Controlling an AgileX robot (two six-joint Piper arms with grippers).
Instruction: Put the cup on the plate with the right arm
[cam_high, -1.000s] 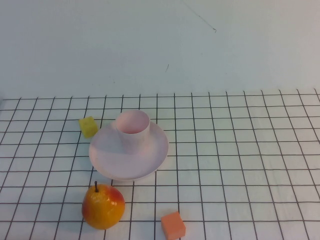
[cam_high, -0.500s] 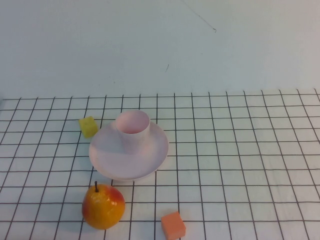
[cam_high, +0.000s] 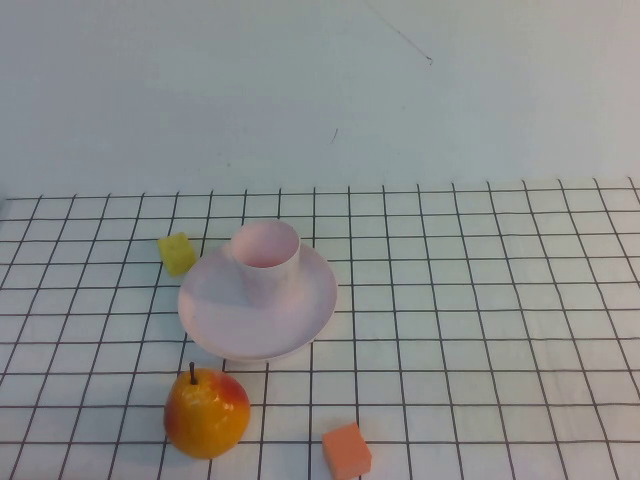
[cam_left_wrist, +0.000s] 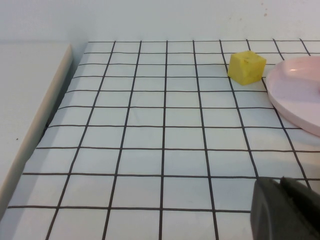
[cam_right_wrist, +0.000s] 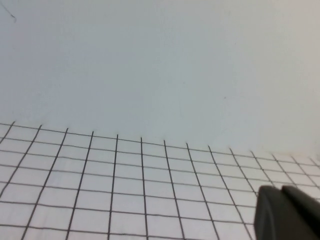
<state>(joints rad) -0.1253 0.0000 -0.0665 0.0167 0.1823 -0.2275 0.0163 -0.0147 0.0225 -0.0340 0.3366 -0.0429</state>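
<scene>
The pale pink cup (cam_high: 265, 254) stands upright on the back part of the round pale pink plate (cam_high: 300, 315), left of the table's middle. The plate's rim also shows in the left wrist view (cam_left_wrist: 295, 90). Neither arm shows in the high view. My left gripper (cam_left_wrist: 282, 207) is shut and empty, low over the grid cloth, short of the plate. My right gripper (cam_right_wrist: 285, 212) is shut and empty over bare grid cloth, facing the white back wall; the cup and plate are out of its view.
A yellow cube (cam_high: 177, 253) lies just left of the plate, also in the left wrist view (cam_left_wrist: 246, 66). A red-yellow pear (cam_high: 206, 411) and an orange cube (cam_high: 346, 451) sit near the front edge. The cloth's raised left edge (cam_left_wrist: 35, 125) is close by.
</scene>
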